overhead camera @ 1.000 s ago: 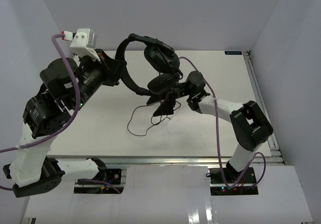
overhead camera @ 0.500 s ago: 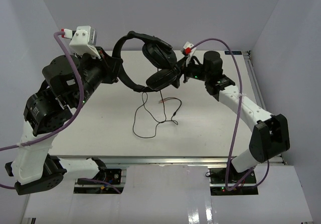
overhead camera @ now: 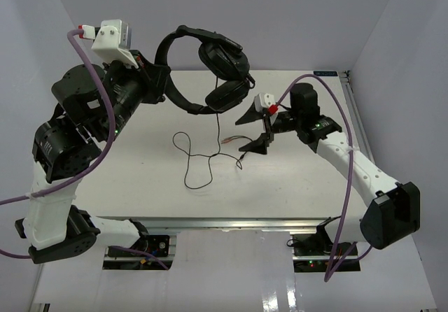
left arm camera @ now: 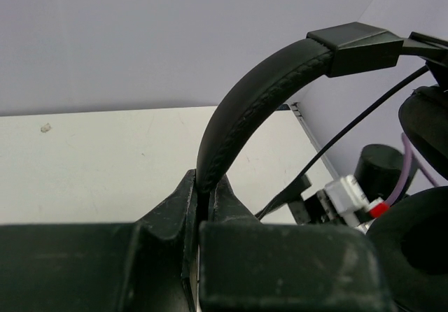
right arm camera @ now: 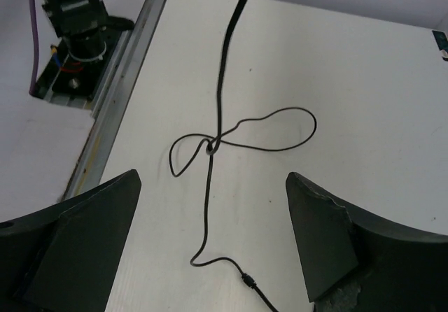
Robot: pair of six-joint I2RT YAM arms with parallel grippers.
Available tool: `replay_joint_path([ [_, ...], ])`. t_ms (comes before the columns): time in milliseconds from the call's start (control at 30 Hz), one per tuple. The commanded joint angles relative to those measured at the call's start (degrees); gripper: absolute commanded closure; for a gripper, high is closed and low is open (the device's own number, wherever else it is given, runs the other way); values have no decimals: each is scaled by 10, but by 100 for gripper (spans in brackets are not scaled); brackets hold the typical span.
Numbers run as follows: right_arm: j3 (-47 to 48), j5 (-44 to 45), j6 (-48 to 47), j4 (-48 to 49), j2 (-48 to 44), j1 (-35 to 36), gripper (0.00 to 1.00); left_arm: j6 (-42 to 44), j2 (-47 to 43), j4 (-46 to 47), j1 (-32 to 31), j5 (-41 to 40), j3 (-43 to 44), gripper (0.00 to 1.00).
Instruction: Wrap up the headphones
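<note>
The black headphones hang in the air over the far half of the table. My left gripper is shut on their arched headband, which rises from between the jaws in the left wrist view. One earcup sits above the other. The thin cord drops from the lower earcup and lies in loose loops on the table. Its plug end rests just left of my right gripper. That gripper stands open above the cord and touches nothing.
The white table has a metal rail along its near edge. The left arm's base stands beyond that rail. Purple cables run along both arms. Grey walls close in behind and on both sides.
My right gripper has drawn back from beside the lower earcup and now points sideways above the cord on the table. The left arm has lifted the headphones slightly. The cord's loops have shifted left.
</note>
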Motion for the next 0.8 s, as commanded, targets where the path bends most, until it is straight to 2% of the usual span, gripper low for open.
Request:
replay_joint_path([
  [0, -46, 56, -209, -155, 7, 48, 9, 3, -18, 44, 0, -13, 18, 100],
  [67, -86, 135, -127, -37, 18, 73, 8, 1, -23, 53, 0, -11, 12, 100],
  [167, -110, 217, -67, 68, 43, 95, 8, -3, -28, 55, -1, -8, 12, 100],
  [333, -61, 257, -30, 102, 142, 119, 2, -16, -45, 47, 0, -10, 7, 100],
  [367, -54, 256, -25, 97, 155, 127, 6, -20, -50, 47, 0, -11, 0, 100],
  [400, -49, 256, -22, 91, 165, 134, 18, -23, -57, 47, 0, -13, -7, 100],
  [500, -40, 269, -19, 71, 169, 138, 64, -29, -79, 43, 0, -25, -17, 100],
  [533, -36, 286, -29, 47, 164, 132, 85, -30, -85, 40, 0, -30, -20, 100],
  [567, -39, 291, -33, 43, 151, 118, 91, -29, -92, 37, 0, -36, -24, 100],
  [667, -36, 304, -31, 37, 109, 56, 92, -27, -110, 36, 0, -48, -32, 100],
  [767, 9, 402, -10, 34, 93, -17, 92, -20, -120, 45, -1, -59, -36, 100],
])
